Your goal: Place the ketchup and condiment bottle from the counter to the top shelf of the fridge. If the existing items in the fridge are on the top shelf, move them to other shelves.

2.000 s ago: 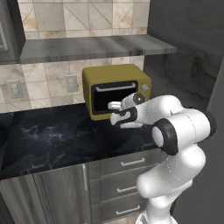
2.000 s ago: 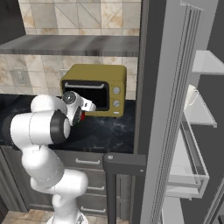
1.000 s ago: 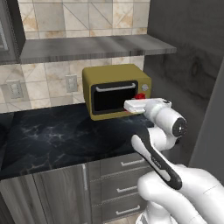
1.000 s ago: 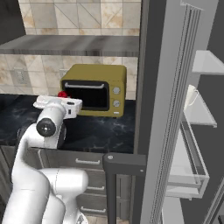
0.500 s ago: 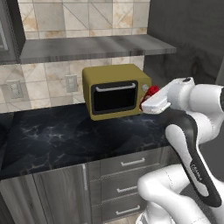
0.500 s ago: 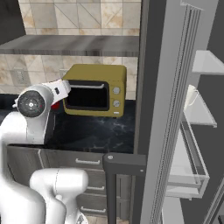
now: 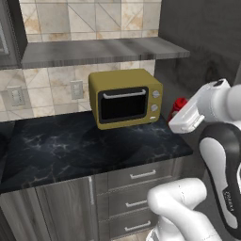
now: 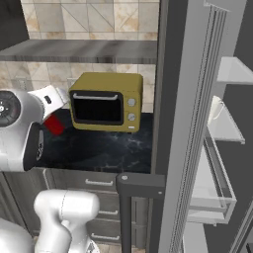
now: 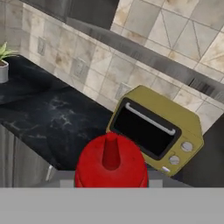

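The end effector (image 9: 111, 181) is closed on the ketchup bottle (image 9: 111, 162), its fingers set against the red body from either side. In the hand view the bottle's pointed cap rises toward the camera, with the red shoulders spreading just below it. The left base view shows the ketchup bottle (image 7: 178, 108) as a red patch behind the white hand, held up in the air off the right end of the bench (image 7: 70, 150), beside the dark fridge wall. From the right base view the bottle (image 8: 53, 125) hangs below the tilted white hand, left of the oven.

The yellow toaster oven (image 7: 125, 97) stands at the back of the black marble bench, under a grey wall shelf (image 7: 99, 51). A small potted plant (image 9: 3, 63) sits far along the bench in the hand view. Grey drawers (image 7: 141, 175) run beneath the bench. The fridge door (image 8: 185, 123) stands open, its white shelves (image 8: 223, 118) visible at the right.
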Tool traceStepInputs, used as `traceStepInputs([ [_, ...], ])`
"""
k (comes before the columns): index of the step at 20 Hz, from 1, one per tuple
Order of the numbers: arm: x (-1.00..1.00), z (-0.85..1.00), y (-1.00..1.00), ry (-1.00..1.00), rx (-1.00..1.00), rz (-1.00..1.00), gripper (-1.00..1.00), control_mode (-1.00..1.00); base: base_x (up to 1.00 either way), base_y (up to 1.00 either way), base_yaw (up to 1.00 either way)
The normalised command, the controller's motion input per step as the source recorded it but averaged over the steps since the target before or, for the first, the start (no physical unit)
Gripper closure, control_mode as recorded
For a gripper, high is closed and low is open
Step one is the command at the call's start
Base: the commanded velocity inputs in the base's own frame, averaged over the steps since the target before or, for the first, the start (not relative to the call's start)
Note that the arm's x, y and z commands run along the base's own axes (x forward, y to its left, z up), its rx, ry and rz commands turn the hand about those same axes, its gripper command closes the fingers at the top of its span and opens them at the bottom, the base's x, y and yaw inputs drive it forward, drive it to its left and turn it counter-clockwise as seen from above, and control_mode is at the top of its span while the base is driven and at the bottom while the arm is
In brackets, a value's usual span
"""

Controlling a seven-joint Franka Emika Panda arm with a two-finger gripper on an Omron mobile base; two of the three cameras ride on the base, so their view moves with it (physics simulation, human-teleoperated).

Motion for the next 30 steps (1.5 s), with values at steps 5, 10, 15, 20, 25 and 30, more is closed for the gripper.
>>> traceStepInputs([
  [5,-0.14,0.06,0.0,0.14,0.02,-0.1,1.0,-1.0,0.0,0.0,0.0],
  [10,-0.35,0.0,-0.01,0.09,0.1,-0.05,1.0,-1.0,0.0,0.0,0.0],
  [15,-0.21,0.0,0.0,0.0,0.08,0.0,1.0,-1.0,0.0,0.0,0.0],
  [20,-0.2,0.0,-0.04,0.0,0.13,-0.05,1.0,-1.0,0.0,0.0,0.0],
  [25,-0.3,0.0,-0.15,0.0,0.14,-0.07,1.0,-1.0,0.0,0.0,0.0],
  [30,-0.4,0.0,-0.28,0.0,0.0,-0.03,1.0,-1.0,0.0,0.0,0.0],
])
